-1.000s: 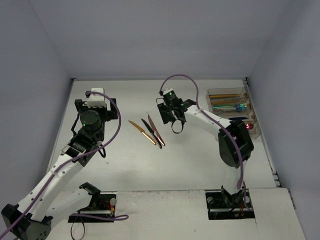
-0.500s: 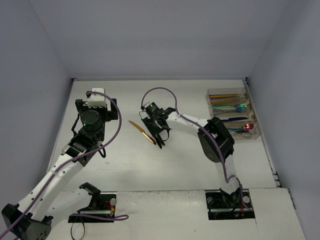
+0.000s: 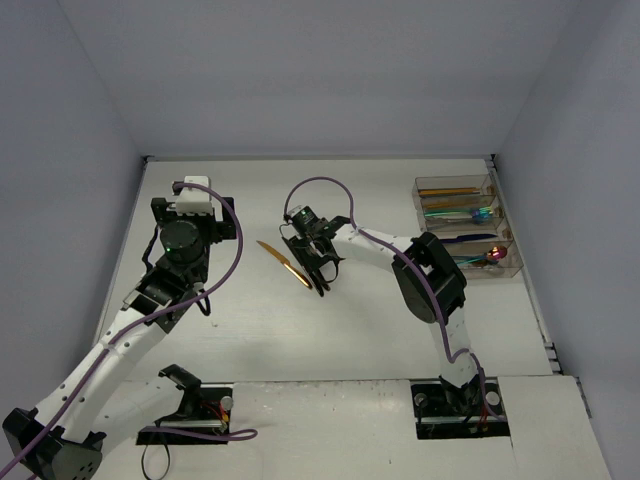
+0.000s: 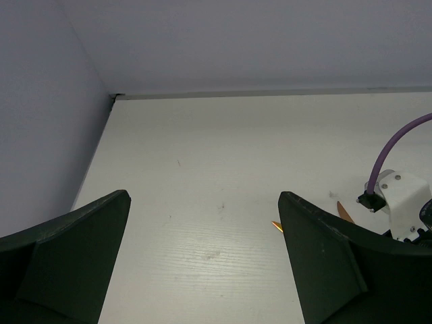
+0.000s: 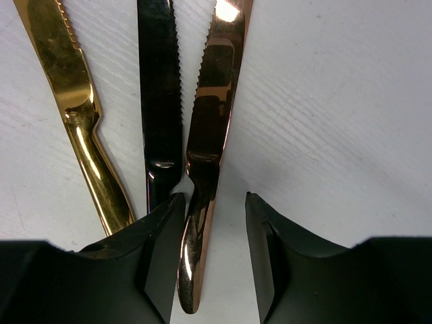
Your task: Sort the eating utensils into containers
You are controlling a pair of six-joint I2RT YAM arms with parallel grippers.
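Copper knife (image 5: 206, 148) now sits between the right fingers (image 5: 158, 263), dropped low and closing for a pickup, not yet gripping; left fingers (image 4: 67, 256) gape open.

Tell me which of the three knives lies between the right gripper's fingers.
The copper knife: its handle lies between the fingers. The black knife and gold knife lie outside that gap, both on the same side.

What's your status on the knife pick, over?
Left gripper open, empty. Right gripper open, straddling handle of copper-coloured metal knife, not clamped. Black serrated metal knife lies close alongside; may get caught.
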